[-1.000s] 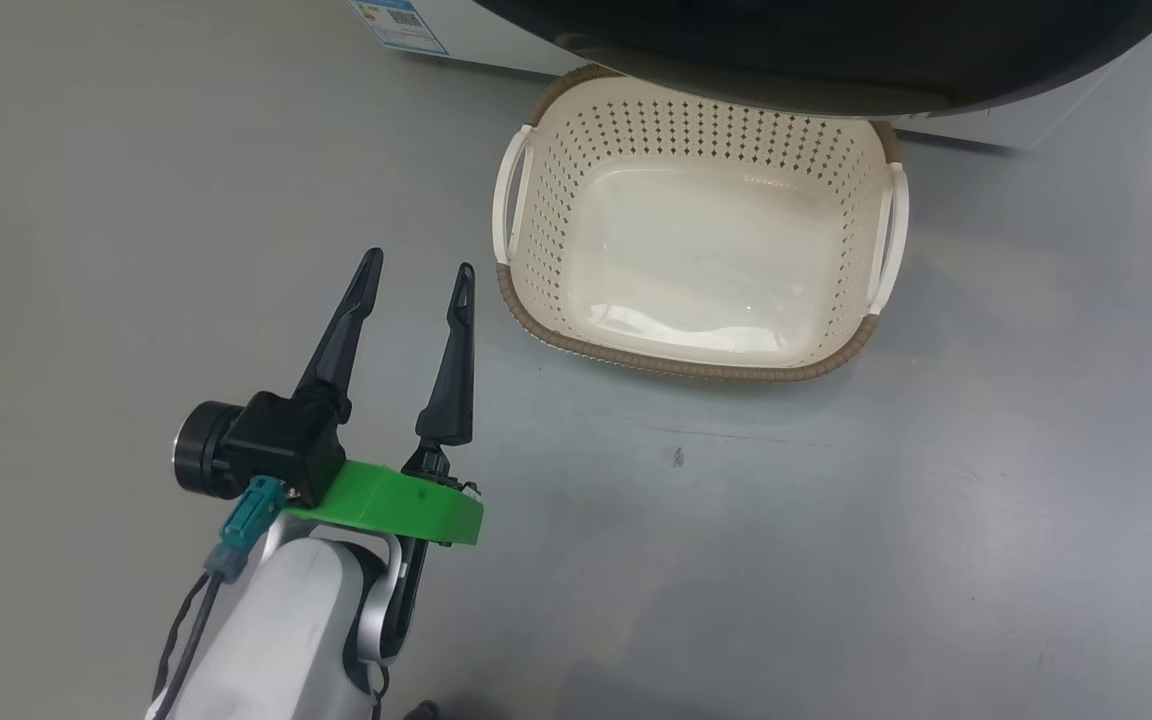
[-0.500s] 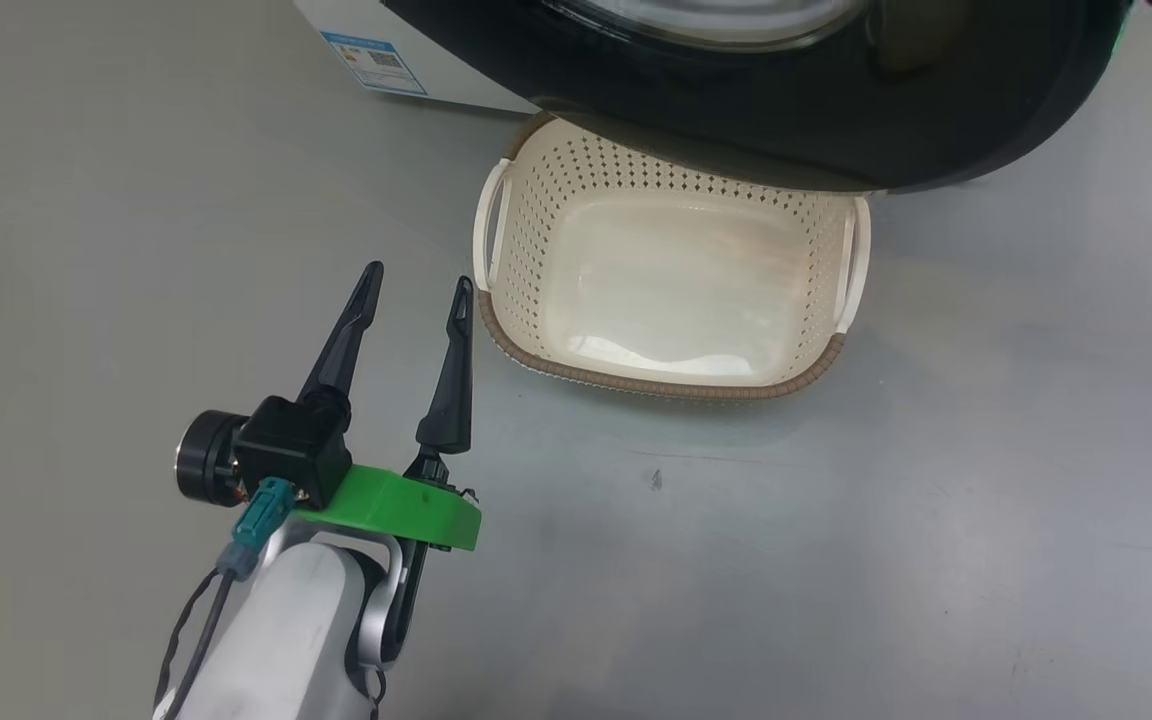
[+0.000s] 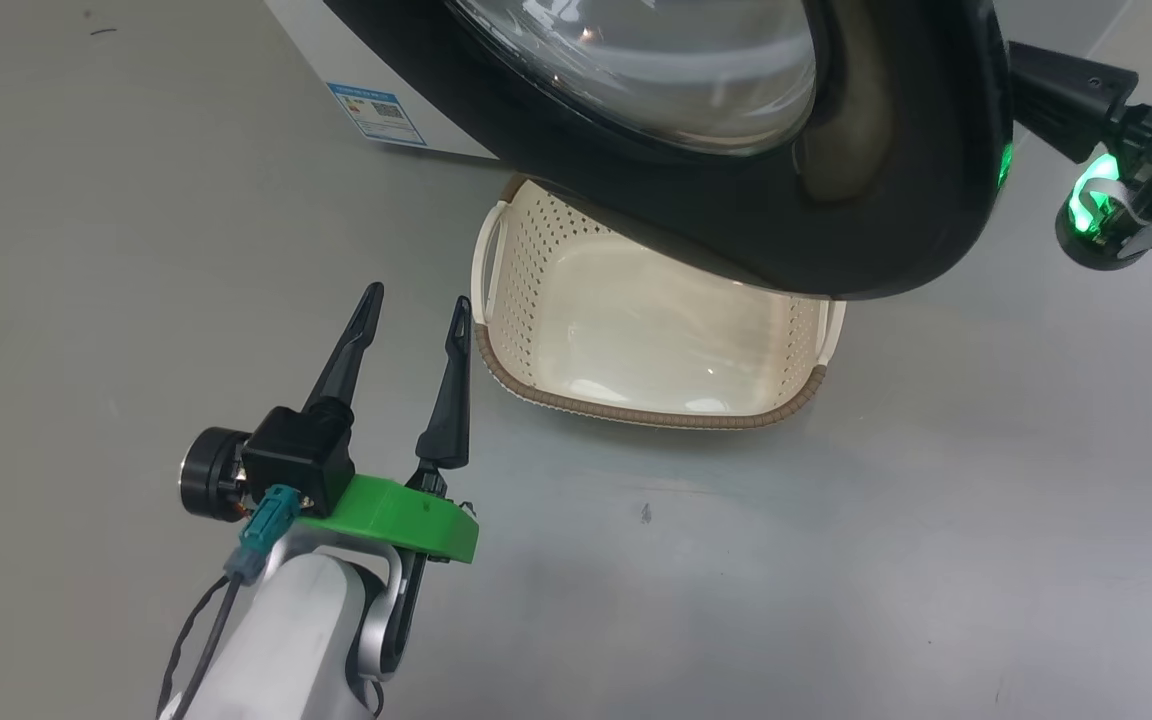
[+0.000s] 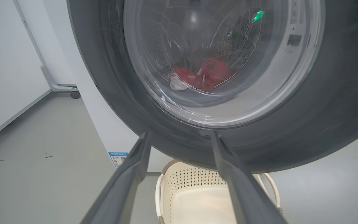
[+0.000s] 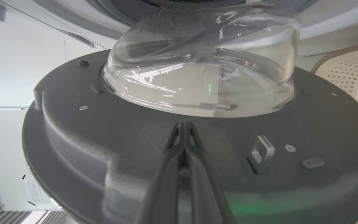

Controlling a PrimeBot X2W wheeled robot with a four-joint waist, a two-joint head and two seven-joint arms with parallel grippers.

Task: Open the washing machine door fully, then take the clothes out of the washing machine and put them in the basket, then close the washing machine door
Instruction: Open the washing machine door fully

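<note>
Behind the glass of the washing machine door (image 4: 291, 130): the clothes (image 4: 211, 76), red with white, in the drum (image 4: 231, 37). Door itself: swung partly open. Beneath the door: the basket (image 3: 636, 413), on the floor (image 3: 836, 560). At the door's inner face: my right tool (image 5: 183, 123), fingers pressed together. Below-left of the door: my left tool (image 3: 418, 294), fingers apart.
</note>
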